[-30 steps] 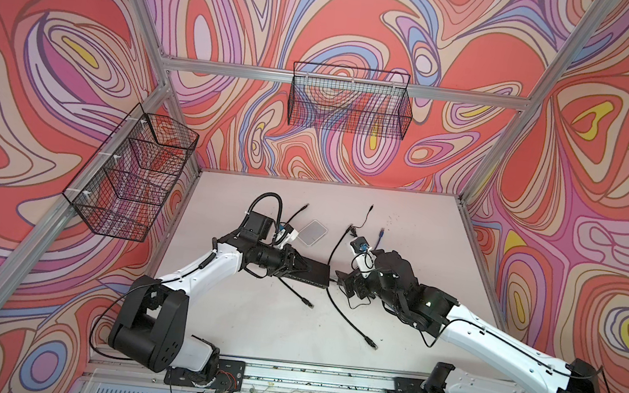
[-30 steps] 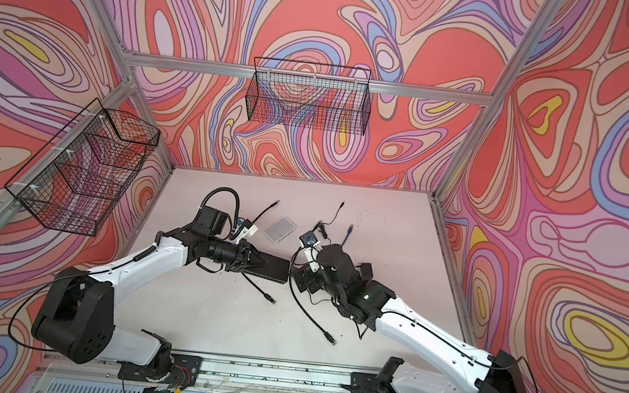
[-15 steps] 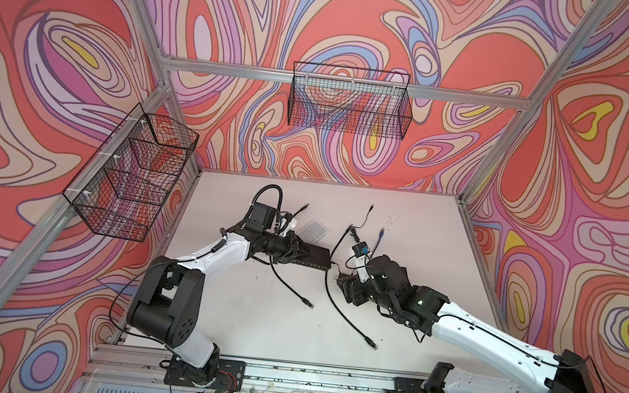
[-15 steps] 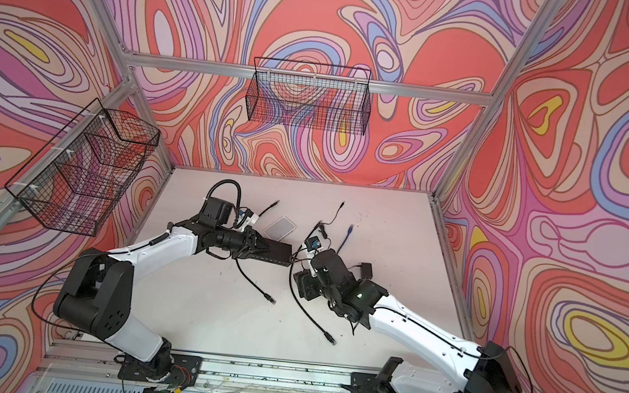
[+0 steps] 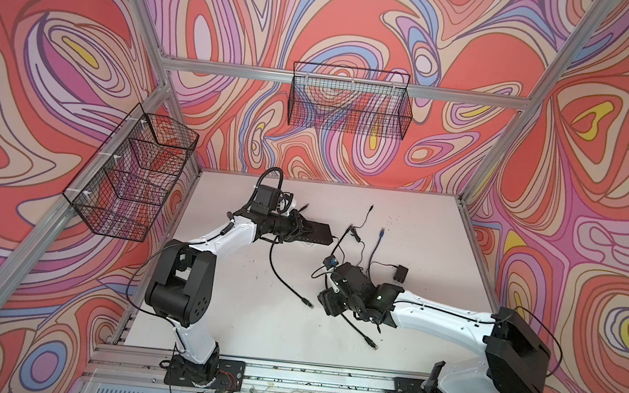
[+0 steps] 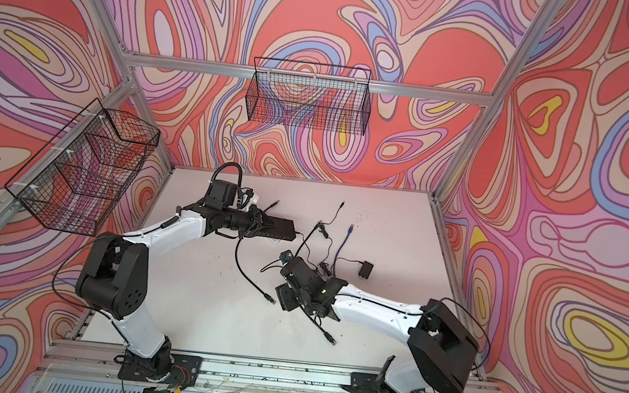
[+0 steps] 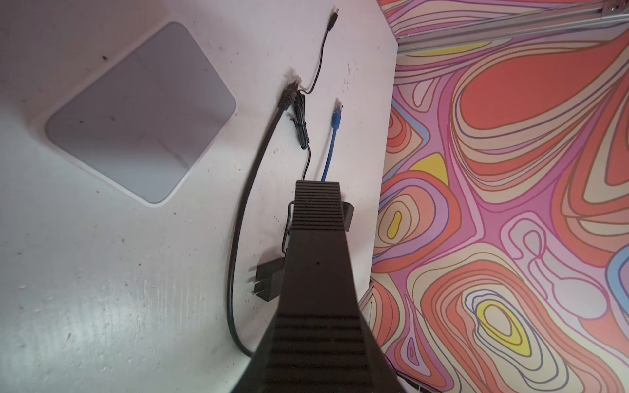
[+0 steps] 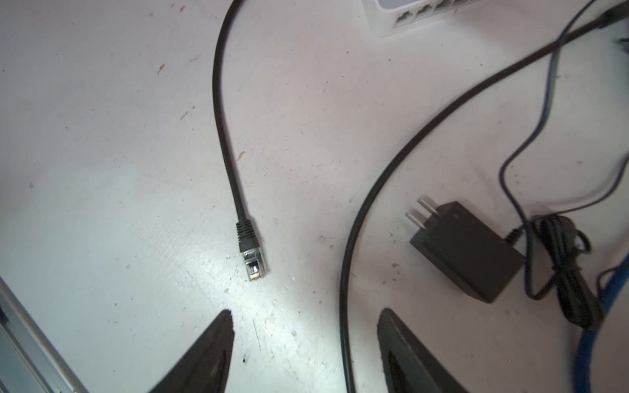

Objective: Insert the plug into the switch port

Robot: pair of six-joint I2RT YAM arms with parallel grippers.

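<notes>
The white counter [image 5: 250, 319] was pretty cluttered. A black two-prong power adapter [image 8: 466, 251] lay there with its thin black cord [image 8: 561, 258] bunched up right beside it, plus a blue network cable [image 7: 335, 119] further back. The thing that mattered, the clear-tipped plug on the thick black network cable [image 8: 253, 263], lay flat on the counter just ahead of the right claw [image 8: 304, 313], touching neither finger. It was well apart from the white boxy switch with the grey top [image 7: 139, 115], whose row of ports showed at the edge of the right wrist view. In the way was a second thick black cable [image 8: 374, 177], which curved between the plug and the adapter and ran on between the right claw's fingers, nearer one of them and not pinched. From above, the left claw [image 7: 318, 187] covered the switch, so I couldn't pick it out in the top views. Two black wire baskets [image 5: 350, 100] hung above the counter's back and left edges. The right arm was stretched low from its base toward the middle, wrist tipped down, claw fingers wide apart. The left arm reached to the back middle, forearm about level, claw closed on a black box.
</notes>
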